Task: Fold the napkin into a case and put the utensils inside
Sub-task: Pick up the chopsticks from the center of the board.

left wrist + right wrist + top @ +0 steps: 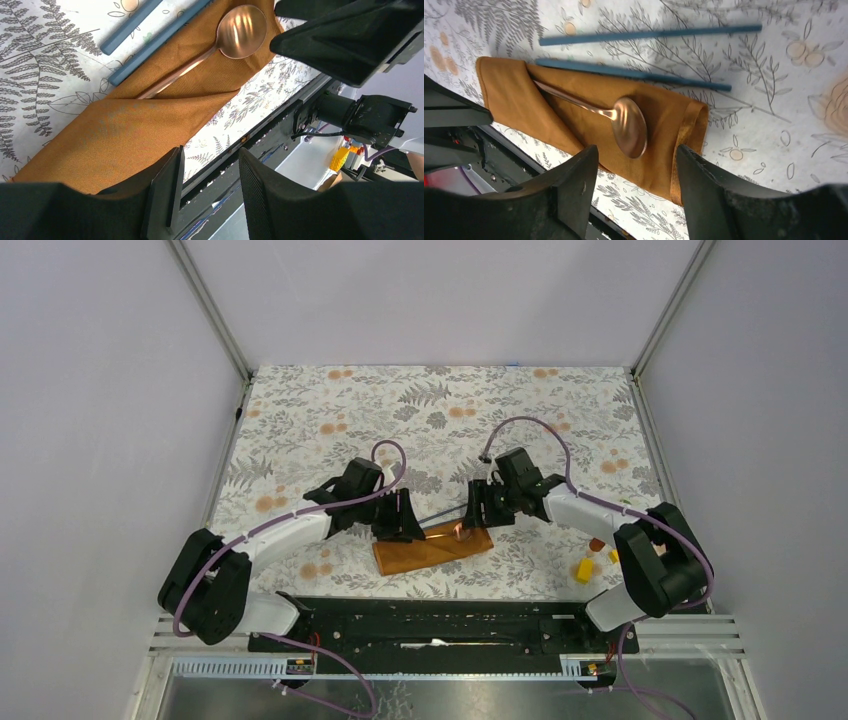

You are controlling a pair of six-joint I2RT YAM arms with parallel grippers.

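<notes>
Slim copper-brown spoon (630,127) sat pocketed in my rust-orange cloth case (509,95); both jaws spread, empty; I judged the thin blue-grey rods (649,34) next

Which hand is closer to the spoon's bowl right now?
Right. The right hand hovers over the spoon's bowl; the left hand is at the opposite end of the case.

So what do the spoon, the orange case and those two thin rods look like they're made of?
The spoon: likely metal, polished copper tone, with bright glints on its bowl. The case: woven cloth, matte rust-orange; fine weave and a hemmed edge show. The two rods: smooth, matte blue-grey, no grain or shine; plastic or painted wood, I can't tell.
</notes>
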